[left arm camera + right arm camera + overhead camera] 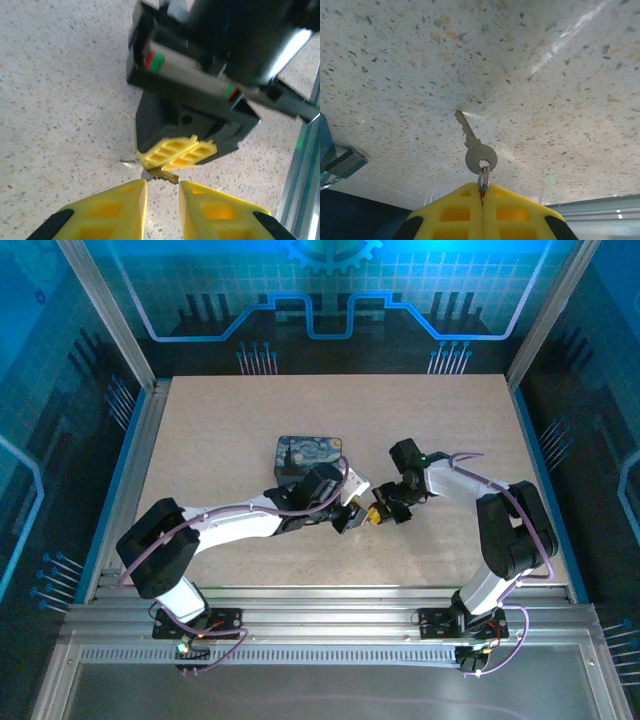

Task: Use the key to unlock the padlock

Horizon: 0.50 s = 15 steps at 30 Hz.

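Observation:
A small silver key (476,148) hangs from its ring, its tip touching the speckled table (560,100). My right gripper (482,192) is shut on that ring, yellow fingers pressed together. In the left wrist view the right gripper's fingers (177,152) point down, and the key (161,174) pokes out below them. My left gripper (163,200) faces it from just short of the key, jaws a little apart with nothing between them. From above, the left gripper (352,512) and right gripper (380,514) nearly meet at the table's middle. The padlock shows at the left edge of the right wrist view.
A dark blue swirl-painted box (305,455) sits just behind the left gripper. Metal rails (330,615) run along the table's near edge and aluminium posts frame its sides. Bare tabletop (220,420) stretches to the back and left.

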Tool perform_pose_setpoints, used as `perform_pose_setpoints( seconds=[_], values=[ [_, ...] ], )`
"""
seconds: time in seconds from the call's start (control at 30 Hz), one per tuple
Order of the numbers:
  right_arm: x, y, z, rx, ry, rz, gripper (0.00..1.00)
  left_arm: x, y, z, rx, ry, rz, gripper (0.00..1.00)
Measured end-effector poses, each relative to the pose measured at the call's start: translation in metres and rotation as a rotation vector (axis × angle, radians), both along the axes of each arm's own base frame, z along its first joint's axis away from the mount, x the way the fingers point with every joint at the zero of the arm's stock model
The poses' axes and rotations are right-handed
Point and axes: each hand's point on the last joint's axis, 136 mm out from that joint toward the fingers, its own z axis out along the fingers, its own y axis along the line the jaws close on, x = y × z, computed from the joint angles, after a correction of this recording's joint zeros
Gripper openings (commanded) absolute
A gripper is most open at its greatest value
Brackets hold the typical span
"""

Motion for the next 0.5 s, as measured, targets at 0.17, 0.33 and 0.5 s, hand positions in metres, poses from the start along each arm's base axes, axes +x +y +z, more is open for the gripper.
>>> perform_pose_setpoints(
  seconds=[0.17, 0.33, 0.5],
  values=[
    [0.01, 0.004, 0.01, 0.016, -0.013, -0.008, 0.0, -0.001, -0.006, -0.011, -0.014, 0.01, -0.021, 0.25],
    [0.018, 0.006, 0.009, 0.015, -0.007, -0.016, 0.0, -0.001, -0.01, -0.017, -0.033, 0.008, -0.031, 0.26],
    [0.021, 0.005, 0.008, 0.013, -0.003, -0.02, 0.0, 0.001, -0.011, -0.02, -0.036, 0.001, -0.027, 0.24]
  ],
)
